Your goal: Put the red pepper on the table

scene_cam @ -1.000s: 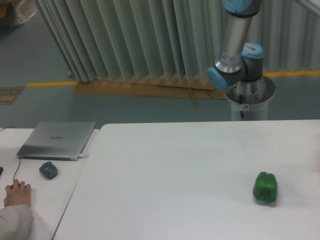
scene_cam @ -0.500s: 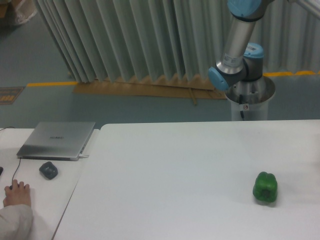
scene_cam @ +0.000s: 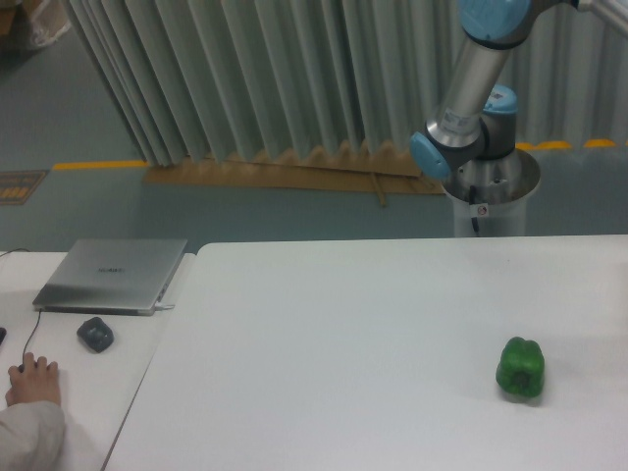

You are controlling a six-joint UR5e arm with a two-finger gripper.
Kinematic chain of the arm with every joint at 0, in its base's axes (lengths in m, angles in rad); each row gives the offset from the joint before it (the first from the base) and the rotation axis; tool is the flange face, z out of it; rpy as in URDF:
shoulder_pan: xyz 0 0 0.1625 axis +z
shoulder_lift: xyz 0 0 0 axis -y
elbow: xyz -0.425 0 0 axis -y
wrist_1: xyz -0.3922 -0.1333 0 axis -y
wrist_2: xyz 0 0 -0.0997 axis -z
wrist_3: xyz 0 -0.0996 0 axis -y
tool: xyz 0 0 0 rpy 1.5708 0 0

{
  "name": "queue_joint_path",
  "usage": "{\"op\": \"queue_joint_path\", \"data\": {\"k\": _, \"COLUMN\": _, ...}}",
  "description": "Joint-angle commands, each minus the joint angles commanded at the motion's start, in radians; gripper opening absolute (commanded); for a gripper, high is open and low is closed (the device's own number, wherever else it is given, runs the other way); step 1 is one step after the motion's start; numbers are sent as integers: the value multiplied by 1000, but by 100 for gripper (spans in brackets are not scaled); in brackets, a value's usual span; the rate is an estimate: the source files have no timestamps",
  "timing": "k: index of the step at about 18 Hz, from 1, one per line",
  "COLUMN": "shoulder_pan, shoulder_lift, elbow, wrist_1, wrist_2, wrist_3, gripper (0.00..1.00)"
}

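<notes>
On the large plain white table (scene_cam: pixel 343 334) only a glossy green bell pepper (scene_cam: pixel 520 369) sits upright at four o'clock. The red pepper and the gripper's fingers lie out of view.

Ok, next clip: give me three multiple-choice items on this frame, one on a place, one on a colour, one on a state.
1. Where does the pepper lie on the table?
A. near its right edge
B. at its left edge
C. against the far edge

2. What colour is the only pepper in view?
A. red
B. yellow
C. green

3. How is the laptop on the side desk?
A. open
B. lid closed
C. standing on edge

Answers:
1 A, it sits far right, towards the near side.
2 C, it is plainly green; no red pepper shows.
3 B, only the flat grey lid is visible.
</notes>
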State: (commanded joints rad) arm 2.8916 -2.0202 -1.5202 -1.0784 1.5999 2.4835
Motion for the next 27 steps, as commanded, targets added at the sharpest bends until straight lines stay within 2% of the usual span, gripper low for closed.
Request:
{"op": "queue_joint_path", "data": {"k": 6, "shoulder_pan": -25, "shoulder_lift": -20, "elbow": -3, "wrist_1": 0, "wrist_2": 0, "wrist_3": -6, "gripper": 100}}
{"op": "queue_joint_path", "data": {"k": 16, "shoulder_pan": -23, "shoulder_lift": -17, "elbow": -6, "wrist_1": 0, "wrist_2": 2, "wrist_3": -6, "gripper": 100}}
{"op": "queue_joint_path", "data": {"k": 22, "shoulder_pan": -17, "shoulder_lift": -35, "elbow": -11, "wrist_1": 11, "wrist_2": 30, "wrist_3": -11, "gripper": 100}}
{"op": "queue_joint_path", "data": {"k": 26, "shoulder_pan": -18, "shoulder_lift": -31, "elbow": -9, "wrist_1": 9, "wrist_2": 40, "wrist_3": -20, "gripper": 78}}
{"op": "queue_joint_path", "data": {"k": 27, "shoulder_pan": -20, "shoulder_lift": -32, "elbow": -8, "wrist_1": 9, "wrist_2": 40, "wrist_3": -32, "gripper": 59}}
